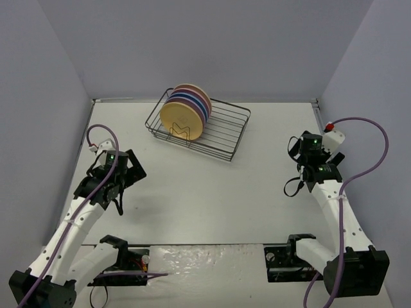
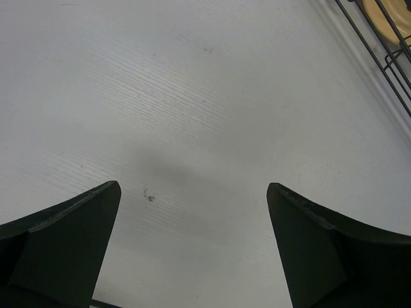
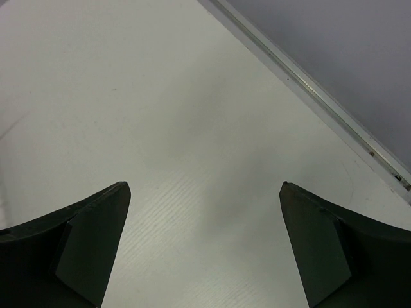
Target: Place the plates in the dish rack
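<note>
Several plates (image 1: 183, 119) stand on edge, packed together, in the left half of the dark wire dish rack (image 1: 226, 138) at the back of the table; the orange-yellow one faces front, with blue, purple, pink and cream behind it. My left gripper (image 1: 128, 168) hovers over the table to the front left of the rack, open and empty (image 2: 192, 192). A corner of the dish rack (image 2: 379, 51) and a bit of the orange-yellow plate (image 2: 388, 16) show at the top right of the left wrist view. My right gripper (image 1: 307, 149) is open and empty (image 3: 205, 189) near the right wall.
Grey walls enclose the white table (image 1: 212, 192) on three sides. A metal strip (image 3: 308, 93) runs along the table's edge by the wall ahead of the right gripper. The arm bases and purple cables (image 1: 369, 154) occupy the near edge.
</note>
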Robot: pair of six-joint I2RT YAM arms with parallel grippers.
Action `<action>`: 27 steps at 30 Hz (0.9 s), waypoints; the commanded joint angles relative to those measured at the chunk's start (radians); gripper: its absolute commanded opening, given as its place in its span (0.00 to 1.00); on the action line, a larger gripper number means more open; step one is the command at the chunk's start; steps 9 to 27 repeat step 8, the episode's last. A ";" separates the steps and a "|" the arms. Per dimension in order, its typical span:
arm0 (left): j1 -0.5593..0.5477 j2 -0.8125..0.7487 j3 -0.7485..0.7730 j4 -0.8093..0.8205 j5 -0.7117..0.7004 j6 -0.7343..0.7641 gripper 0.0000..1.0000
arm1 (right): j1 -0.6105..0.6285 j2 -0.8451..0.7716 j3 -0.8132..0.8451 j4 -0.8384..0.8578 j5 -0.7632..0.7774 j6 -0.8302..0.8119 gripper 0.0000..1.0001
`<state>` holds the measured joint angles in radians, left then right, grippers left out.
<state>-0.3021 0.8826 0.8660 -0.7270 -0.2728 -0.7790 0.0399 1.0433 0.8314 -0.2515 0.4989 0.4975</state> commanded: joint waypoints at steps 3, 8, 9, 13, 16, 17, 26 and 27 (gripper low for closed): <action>0.008 -0.015 0.083 -0.023 -0.055 -0.005 0.97 | -0.002 -0.073 0.053 0.024 0.038 0.052 1.00; 0.008 -0.008 0.093 -0.016 -0.059 -0.002 0.97 | 0.000 -0.120 0.024 0.050 0.075 0.053 1.00; 0.008 -0.008 0.093 -0.016 -0.059 -0.002 0.97 | 0.000 -0.120 0.024 0.050 0.075 0.053 1.00; 0.008 -0.008 0.093 -0.016 -0.059 -0.002 0.97 | 0.000 -0.120 0.024 0.050 0.075 0.053 1.00; 0.008 -0.008 0.093 -0.016 -0.059 -0.002 0.97 | 0.000 -0.120 0.024 0.050 0.075 0.053 1.00; 0.008 -0.008 0.093 -0.016 -0.059 -0.002 0.97 | 0.000 -0.120 0.024 0.050 0.075 0.053 1.00; 0.008 -0.008 0.093 -0.016 -0.059 -0.002 0.97 | 0.000 -0.120 0.024 0.050 0.075 0.053 1.00; 0.008 -0.008 0.093 -0.016 -0.059 -0.002 0.97 | 0.000 -0.120 0.024 0.050 0.075 0.053 1.00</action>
